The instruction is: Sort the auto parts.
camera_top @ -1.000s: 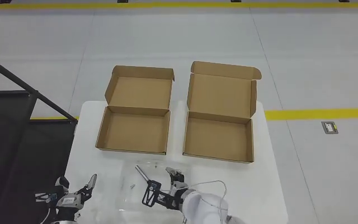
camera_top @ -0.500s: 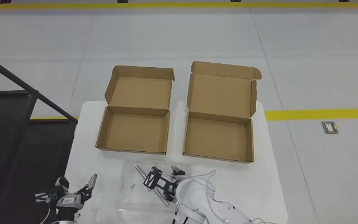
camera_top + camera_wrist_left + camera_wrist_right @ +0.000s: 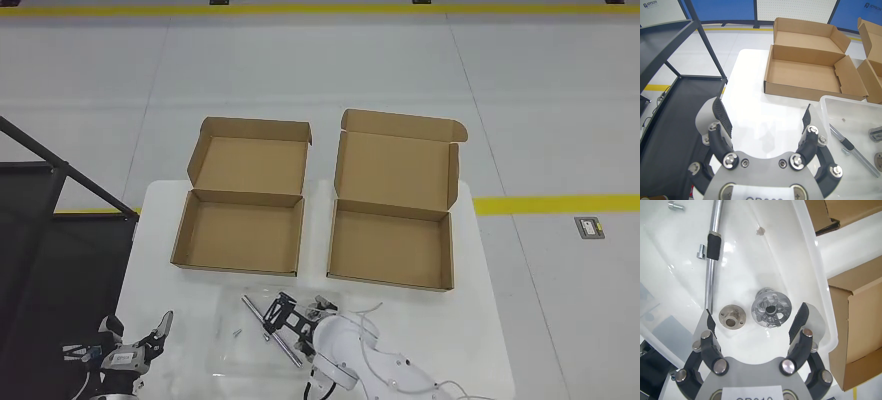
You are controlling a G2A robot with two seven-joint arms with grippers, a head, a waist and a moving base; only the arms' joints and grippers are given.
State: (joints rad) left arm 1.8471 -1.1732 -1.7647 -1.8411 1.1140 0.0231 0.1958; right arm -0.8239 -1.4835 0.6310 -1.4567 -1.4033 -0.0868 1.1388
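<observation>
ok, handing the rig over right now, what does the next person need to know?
Left gripper: open, empty, at the table's near edge beside the clear bin.
Right gripper: open, empty, over the bin, above the round flange and the cast hub.
Also in the bin: chrome rod, two bolts.
Left box and right box: open, empty. Nothing sorted yet.
Left to do: every part into a box, probably flange or hub first.
</observation>
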